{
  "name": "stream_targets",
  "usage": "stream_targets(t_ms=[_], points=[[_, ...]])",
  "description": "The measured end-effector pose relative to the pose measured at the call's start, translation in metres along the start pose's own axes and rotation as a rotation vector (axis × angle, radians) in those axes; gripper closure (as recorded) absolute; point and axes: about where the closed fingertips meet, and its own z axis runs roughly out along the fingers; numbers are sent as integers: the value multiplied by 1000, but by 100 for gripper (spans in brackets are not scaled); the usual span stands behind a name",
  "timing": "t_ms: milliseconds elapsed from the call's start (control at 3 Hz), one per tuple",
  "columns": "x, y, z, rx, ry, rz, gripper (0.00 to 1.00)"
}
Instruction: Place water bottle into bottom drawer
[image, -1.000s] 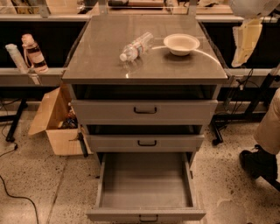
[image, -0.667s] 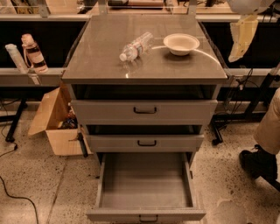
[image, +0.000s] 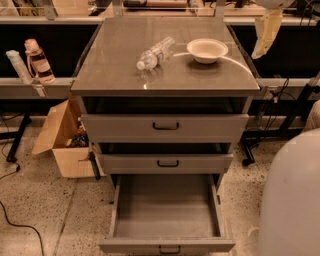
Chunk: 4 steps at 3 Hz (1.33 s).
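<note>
The water bottle (image: 156, 53), clear with a white cap, lies on its side on the grey cabinet top (image: 115, 65), just left of a white bowl (image: 207, 50). The bottom drawer (image: 166, 210) is pulled fully out, and its plain grey interior holds nothing. The two drawers above it stand slightly ajar. My gripper (image: 265, 32) hangs at the top right, beyond the cabinet's right back corner, well right of the bottle and apart from it. It holds nothing that I can see.
A large white rounded part of my own arm (image: 292, 200) fills the lower right. An open cardboard box (image: 62, 142) sits on the floor left of the cabinet. A pink-capped bottle (image: 39, 61) stands on the left shelf. Cables run along the floor.
My gripper has moved left, closer to the cabinet's back right corner. The white arm part has come into view at the lower right. The bottle and drawers are unchanged.
</note>
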Motion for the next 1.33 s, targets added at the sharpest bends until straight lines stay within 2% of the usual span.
stream_targets(t_ms=[333,667,1333], points=[[0,0,0,0,0,0,0],[7,-10,15,26,-17,-12,0],[16,-32,69,61,-85,-62,0]])
